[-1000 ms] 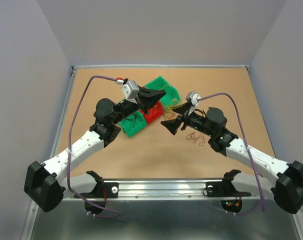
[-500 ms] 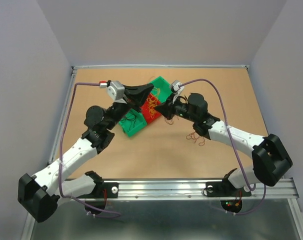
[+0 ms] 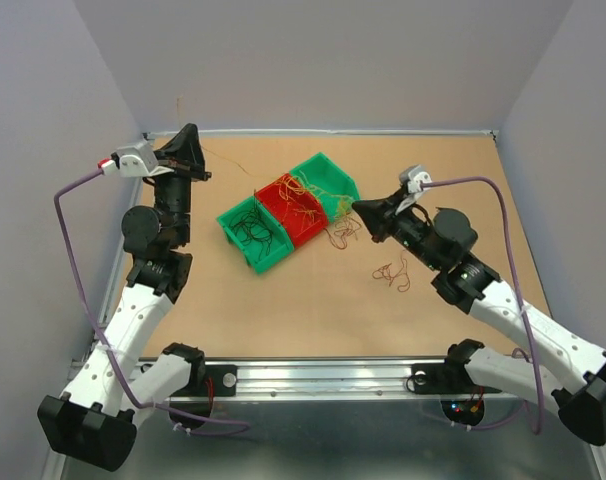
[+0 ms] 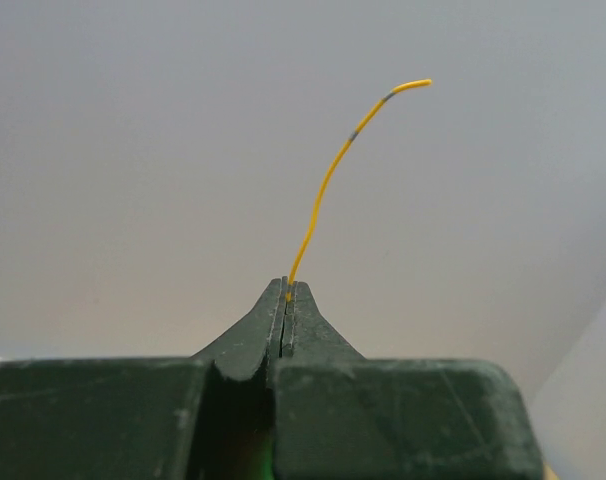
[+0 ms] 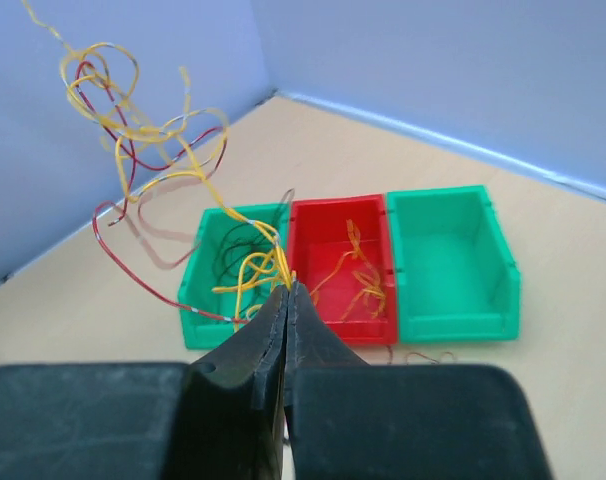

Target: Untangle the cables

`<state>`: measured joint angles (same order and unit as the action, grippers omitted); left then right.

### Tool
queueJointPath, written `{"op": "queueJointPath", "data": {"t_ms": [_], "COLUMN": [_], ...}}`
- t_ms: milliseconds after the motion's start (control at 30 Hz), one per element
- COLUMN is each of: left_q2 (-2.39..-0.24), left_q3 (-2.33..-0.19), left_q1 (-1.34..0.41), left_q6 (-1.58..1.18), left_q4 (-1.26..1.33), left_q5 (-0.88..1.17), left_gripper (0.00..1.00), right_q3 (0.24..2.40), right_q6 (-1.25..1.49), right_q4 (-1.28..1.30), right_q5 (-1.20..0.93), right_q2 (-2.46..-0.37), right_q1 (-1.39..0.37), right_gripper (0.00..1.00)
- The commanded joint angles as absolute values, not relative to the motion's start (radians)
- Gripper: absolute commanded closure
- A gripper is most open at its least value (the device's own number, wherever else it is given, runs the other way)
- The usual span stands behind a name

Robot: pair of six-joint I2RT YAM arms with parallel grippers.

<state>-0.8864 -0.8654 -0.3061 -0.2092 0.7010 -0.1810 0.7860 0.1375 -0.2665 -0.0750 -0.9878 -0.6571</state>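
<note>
My left gripper [image 3: 190,137] is raised by the far left edge, shut on a single orange-yellow cable [image 4: 326,183] that curves up from its tips [image 4: 288,287]. Just right of the bins, my right gripper [image 3: 358,207] is shut on a bundle of yellow and red cables [image 5: 143,130] that loops up and to the left of its tips [image 5: 288,289]. More yellow and red cables [image 3: 301,194] drape over the red bin [image 3: 283,210]. Dark cables [image 3: 251,228] lie in the left green bin [image 3: 230,218]. Loose red cables [image 3: 393,272] sit on the table.
Three bins stand in a diagonal row: green [image 5: 205,296], red [image 5: 341,222] with orange strands inside, and green [image 5: 451,262] at the right end [image 3: 335,178]. Grey walls close in the brown table [image 3: 233,310]. Thick purple cables [image 3: 78,250] run along both arms.
My left arm has swung from over the bins up and out to the far left, drawing one yellow cable with it. My right gripper has shut on the tangle and pulled back to the right.
</note>
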Motion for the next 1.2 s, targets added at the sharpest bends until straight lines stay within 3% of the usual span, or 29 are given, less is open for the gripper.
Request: {"op": "queueJointPath", "data": {"t_ms": [0,233,433,633,800,967,1100,1167], "left_q2": [-0.89,-0.977,-1.086,-1.144,-1.095,-1.005,-0.962,-0.948], "left_q3": [-0.933,-0.949,-0.988,-0.973,-0.891,-0.867,-0.836,-0.838], "left_q1": [-0.275,-0.143,-0.008,0.046,0.04,0.003,-0.054,-0.113], "left_q6": [-0.149,-0.207,-0.302,-0.356,-0.357,-0.324,-0.354,-0.357], "left_q4": [0.724,0.726,0.698,0.722,0.851,0.854,0.867,0.867], "left_q5": [-0.368,-0.413,-0.333,-0.235,-0.013,-0.005,0.144,0.211], "left_gripper": [1.0,1.0,1.0,1.0,1.0,1.0,1.0,1.0], "right_q3": [0.71,0.602,0.483,0.451,0.482,0.509,0.511,0.528], "right_q6": [0.17,0.253,0.291,0.281,0.252,0.253,0.223,0.193], "right_q4": [-0.222,-0.215,-0.218,-0.222,-0.232,-0.238,-0.25,-0.25], "right_q5": [0.217,0.794,0.903,0.853,0.689,0.663,0.577,0.441], "right_q2": [-0.865,-0.592,-0.249,-0.137,-0.228,-0.321,-0.336,-0.398], "right_q1": [-0.661,-0.661,-0.66,-0.661,-0.661,-0.661,-0.661,-0.661], "right_gripper": [0.99,0.99,0.99,0.99,0.99,0.99,0.99,0.87]}}
